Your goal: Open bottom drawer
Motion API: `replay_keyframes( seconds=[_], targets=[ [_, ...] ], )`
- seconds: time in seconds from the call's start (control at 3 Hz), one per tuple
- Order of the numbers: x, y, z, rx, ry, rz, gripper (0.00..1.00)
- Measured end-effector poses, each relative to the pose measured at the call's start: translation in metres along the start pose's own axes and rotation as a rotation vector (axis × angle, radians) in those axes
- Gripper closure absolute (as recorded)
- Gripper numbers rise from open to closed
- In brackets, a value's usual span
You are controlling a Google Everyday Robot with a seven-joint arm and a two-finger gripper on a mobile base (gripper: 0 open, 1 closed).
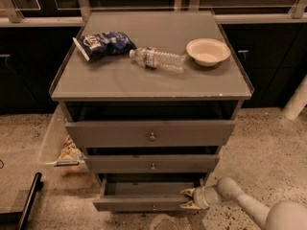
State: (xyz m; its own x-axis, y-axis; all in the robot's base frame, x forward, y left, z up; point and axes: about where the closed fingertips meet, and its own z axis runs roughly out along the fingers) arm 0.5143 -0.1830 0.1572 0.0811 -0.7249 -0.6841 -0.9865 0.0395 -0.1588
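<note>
Obs: slim grey flat-fronted bottom drawer with small round metal knob (pixel 139 204) sits low in the frame, centre; its front stands forward of the mid-sized grey drawer front (pixel 120 164) above, and a dark strip of its interior shows behind the panel; judged partly open, not fully out.

White robot claw (pixel 186 199) at lower right, at the right end of that front; its two tan tips are spread apart; nothing seen clasped between them.

Tallest grey drawer front (pixel 115 134) also juts slightly.

Grey cabinet surface (pixel 144 83) carries a blue crinkled snack bag (pixel 103 43), a clear plastic bottle (pixel 158 59) lying flat and a white round bowl (pixel 207 51).

Left: more travel outward, if full extension is wanted.
</note>
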Motion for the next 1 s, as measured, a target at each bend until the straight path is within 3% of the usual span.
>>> replay_keyframes(
  seconds=[0.33,0.67,1.0],
  targets=[
    [-0.001,0.000,-0.001,0.000,0.000,0.000,0.37],
    [0.006,0.023,-0.005,-0.012,-0.023,0.012,0.60],
    [0.004,0.022,-0.008,-0.012,-0.023,0.012,0.84]
  ],
)
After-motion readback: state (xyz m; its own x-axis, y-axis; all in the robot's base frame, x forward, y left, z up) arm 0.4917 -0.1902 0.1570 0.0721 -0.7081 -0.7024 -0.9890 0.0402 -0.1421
